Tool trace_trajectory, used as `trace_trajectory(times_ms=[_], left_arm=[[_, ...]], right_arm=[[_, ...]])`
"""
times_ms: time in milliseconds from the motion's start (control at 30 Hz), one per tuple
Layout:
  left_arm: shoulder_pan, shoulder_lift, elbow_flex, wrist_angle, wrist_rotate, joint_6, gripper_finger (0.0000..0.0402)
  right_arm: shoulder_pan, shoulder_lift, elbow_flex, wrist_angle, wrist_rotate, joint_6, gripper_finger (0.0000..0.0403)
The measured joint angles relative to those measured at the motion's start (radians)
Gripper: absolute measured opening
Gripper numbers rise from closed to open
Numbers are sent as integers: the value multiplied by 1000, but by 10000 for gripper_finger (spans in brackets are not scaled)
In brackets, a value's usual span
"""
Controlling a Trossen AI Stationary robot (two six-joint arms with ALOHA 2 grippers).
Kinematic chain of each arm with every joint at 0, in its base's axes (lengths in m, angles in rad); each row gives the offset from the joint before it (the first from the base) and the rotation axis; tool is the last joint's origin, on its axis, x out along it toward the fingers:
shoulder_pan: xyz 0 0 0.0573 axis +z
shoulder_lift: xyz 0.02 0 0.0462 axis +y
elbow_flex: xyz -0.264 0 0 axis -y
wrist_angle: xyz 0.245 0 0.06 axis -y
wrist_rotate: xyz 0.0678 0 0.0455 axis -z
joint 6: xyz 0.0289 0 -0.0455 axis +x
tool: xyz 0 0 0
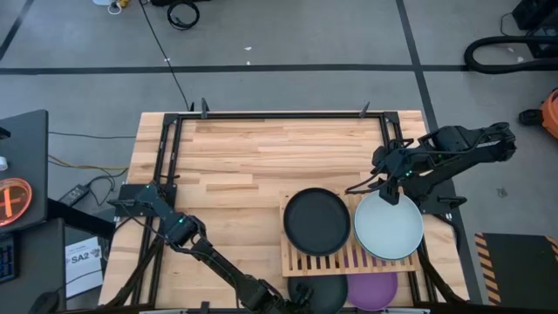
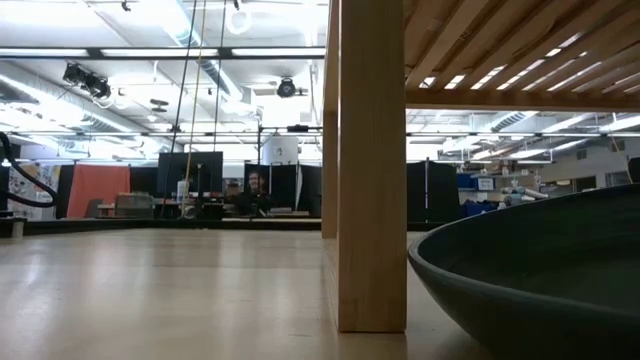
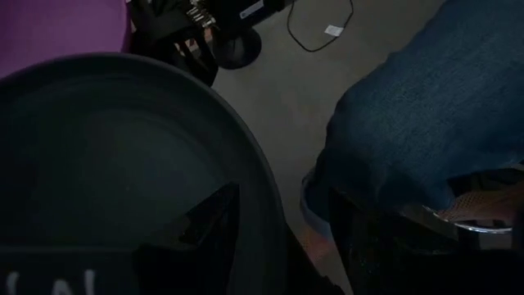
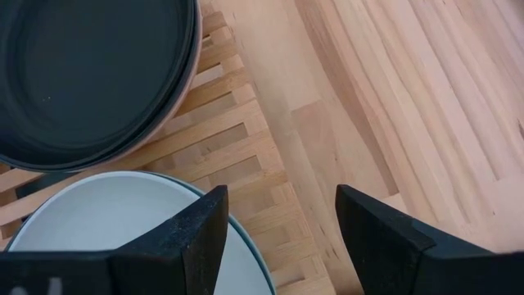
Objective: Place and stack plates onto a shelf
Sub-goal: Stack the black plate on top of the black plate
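The slatted wooden shelf (image 1: 342,259) stands at the table's near right. A black plate (image 1: 316,221) lies on its left half and a pale plate (image 1: 389,227) on its right half. A dark plate (image 1: 324,295) and a purple plate (image 1: 373,291) lie on the table below the shelf, at the near edge. My left gripper (image 1: 296,295) is open at the dark plate (image 3: 106,164), one finger over its inside and one outside its rim. My right gripper (image 1: 390,190) hangs open above the pale plate's (image 4: 115,225) far edge, touching nothing. My left gripper's fingers straddle the dark plate's rim (image 3: 266,213), slanting down from the table's left. Floor shows between the rim and the outer finger (image 3: 364,246). Whether the inner finger (image 3: 209,225) touches the plate I cannot tell. The plate is tilted.
A shelf leg (image 2: 370,170) stands beside the dark plate (image 2: 540,270), with the slats overhead. A person's leg in jeans (image 3: 426,106) is just past the near edge. The bare butcher-block top (image 1: 261,166) spreads to the far and left sides.
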Motion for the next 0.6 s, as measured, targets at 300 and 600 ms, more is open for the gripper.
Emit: trace_trajectory(times_ms=[300,600], left_arm=[[2,0,0,-16,33,5,192],[-2,0,2,-50,34,21,192]], right_arm=[[0,0,0,0,0,0,232],[0,0,0,0,-1,0,232]])
